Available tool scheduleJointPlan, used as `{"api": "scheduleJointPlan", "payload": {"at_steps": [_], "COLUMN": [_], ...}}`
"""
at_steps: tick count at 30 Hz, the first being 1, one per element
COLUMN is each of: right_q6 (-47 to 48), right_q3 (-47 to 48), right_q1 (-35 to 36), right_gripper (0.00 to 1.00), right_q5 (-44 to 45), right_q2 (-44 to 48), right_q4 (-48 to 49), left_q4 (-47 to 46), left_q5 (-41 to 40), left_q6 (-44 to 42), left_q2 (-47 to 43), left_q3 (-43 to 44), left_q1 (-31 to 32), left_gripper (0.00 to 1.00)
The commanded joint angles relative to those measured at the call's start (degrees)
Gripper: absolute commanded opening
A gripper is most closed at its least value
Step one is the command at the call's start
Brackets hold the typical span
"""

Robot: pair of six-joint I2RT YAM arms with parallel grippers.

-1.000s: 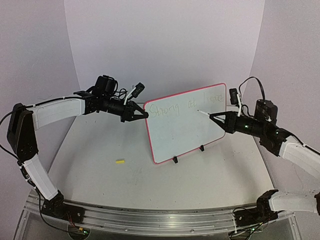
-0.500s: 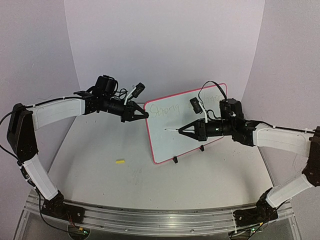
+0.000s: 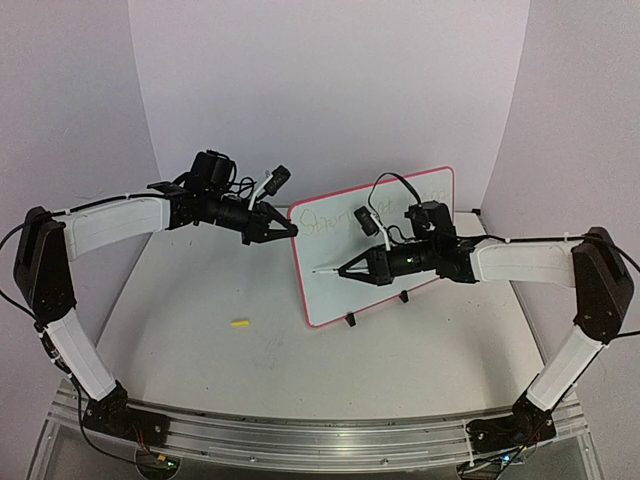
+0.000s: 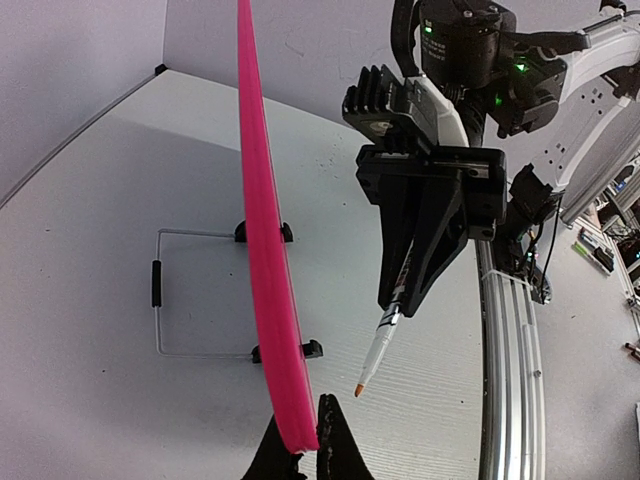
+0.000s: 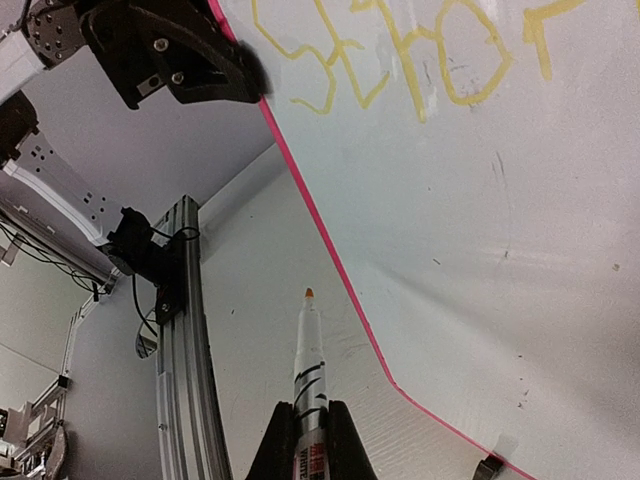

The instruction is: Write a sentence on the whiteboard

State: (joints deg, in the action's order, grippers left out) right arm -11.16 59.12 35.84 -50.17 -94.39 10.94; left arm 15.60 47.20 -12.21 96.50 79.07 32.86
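- Top external view: the whiteboard [image 3: 372, 262] stands on small black feet [image 3: 351, 320] on the table [image 3: 200, 300], its pink-red rim showing all round and its face turned toward the arms.
- Left arm [image 3: 115, 225] reaches to the whiteboard's upper left corner; the left jaws are clamped on the rim there. The left wrist view shows the pink edge pinched between the two fingertips [image 4: 335, 440].
- Right arm [image 3: 520, 262] stretches across the front of the whiteboard. The right jaws are closed tight on a white marker [image 3: 328, 268], which sticks out past them toward the whiteboard's lower left area.
- The marker's orange tip is near the whiteboard's face. In the left wrist view a clear gap lies between tip and rim, so the tip does not touch.
- The sentence [image 3: 332, 217] runs in yellow cursive along the whiteboard's upper part, above the marker tip. The right wrist view shows its opening letters, roughly "Stro", large and clear. In the top external view the right arm covers part of the middle of the line.
- Behind the whiteboard a thin wire stand [image 4: 157, 300] lies flat on the table, joined at the feet.
- A small yellow piece [image 3: 240, 323] lies on the table in front of the whiteboard and to its left, well apart from it and from both jaws.
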Motion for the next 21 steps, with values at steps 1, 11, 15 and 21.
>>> {"api": "scheduleJointPlan", "payload": {"at_steps": [1, 11, 15, 21], "right_q6": [1.23, 0.84, 0.60, 0.50], "right_q3": [2.57, 2.23, 2.42, 3.36], "right_q1": [0.55, 0.55, 0.60, 0.55], "right_gripper": [0.00, 0.00, 0.00, 0.00], "right_q5": [0.81, 7.91, 8.96, 8.66], "right_q2": [-1.26, -1.78, -2.04, -3.24], "right_q4": [1.54, 3.83, 4.65, 4.79], "left_q4": [3.47, 3.55, 3.56, 3.63], "left_q5": [0.65, 0.48, 0.45, 0.31], "left_q6": [-3.22, -3.35, -3.36, -3.43], "left_q2": [-1.07, -1.51, -1.74, -1.74], "left_q3": [0.03, 0.03, 0.04, 0.03], "left_q1": [1.42, 1.54, 1.60, 1.77], "left_gripper": [0.00, 0.00, 0.00, 0.00]}}
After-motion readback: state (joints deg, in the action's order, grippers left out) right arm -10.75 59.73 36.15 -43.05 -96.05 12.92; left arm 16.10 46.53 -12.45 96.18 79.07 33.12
